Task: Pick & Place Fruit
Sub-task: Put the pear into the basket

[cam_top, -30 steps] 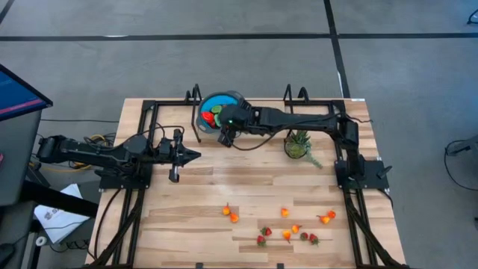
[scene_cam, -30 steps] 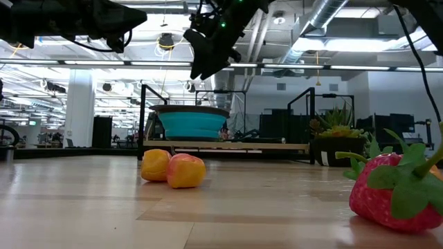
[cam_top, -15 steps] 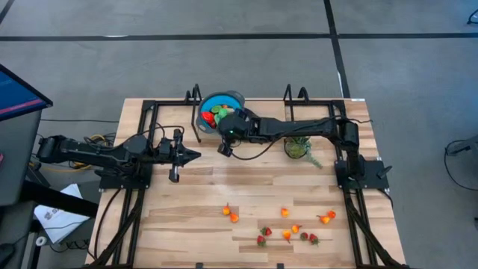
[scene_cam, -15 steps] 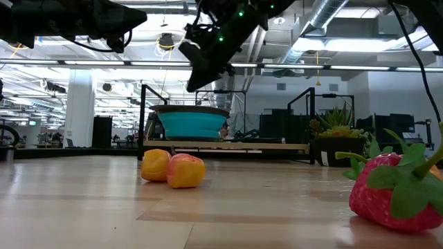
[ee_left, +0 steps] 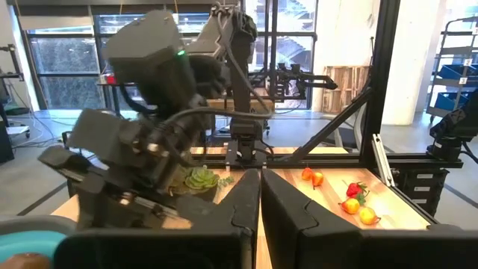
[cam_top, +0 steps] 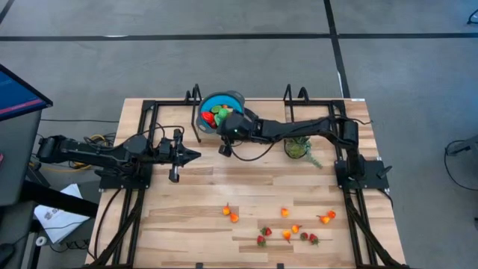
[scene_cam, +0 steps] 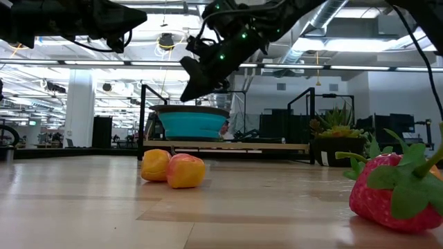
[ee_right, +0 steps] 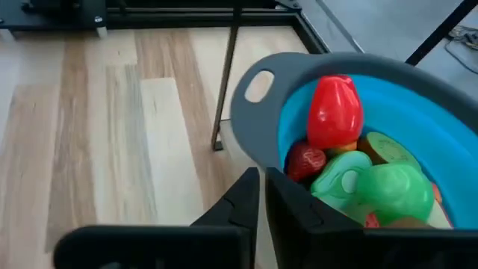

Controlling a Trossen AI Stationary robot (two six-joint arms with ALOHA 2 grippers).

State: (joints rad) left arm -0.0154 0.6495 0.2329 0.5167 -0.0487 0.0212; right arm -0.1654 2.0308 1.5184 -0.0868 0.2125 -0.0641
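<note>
The blue bowl [cam_top: 220, 104] at the table's far side holds red and green fruit [ee_right: 340, 161]. My right gripper [ee_right: 261, 193] is shut and empty. It hangs tipped downward just above the bowl's grey rim [ee_right: 254, 112], on the bowl's near side [scene_cam: 189, 91]. More fruit lies loose near the table's front edge: orange pieces [cam_top: 230, 214] and strawberries [cam_top: 263, 236]. The low view shows two peach-coloured pieces [scene_cam: 173, 169] and a strawberry [scene_cam: 391, 190] close up. My left gripper [cam_top: 196, 155] waits shut at the table's left, raised off the wood [ee_left: 260, 196].
A spiky green plant in a pot [cam_top: 299, 145] stands under my right arm, right of the bowl. Black frame posts [cam_top: 196, 112] rise beside the bowl and along the table's sides. Bare wood lies between the bowl and the loose fruit.
My right gripper has come down toward the bowl and tipped nearer to level, shifting slightly toward the table's left. The bowl and the loose fruit have stayed where they were.
</note>
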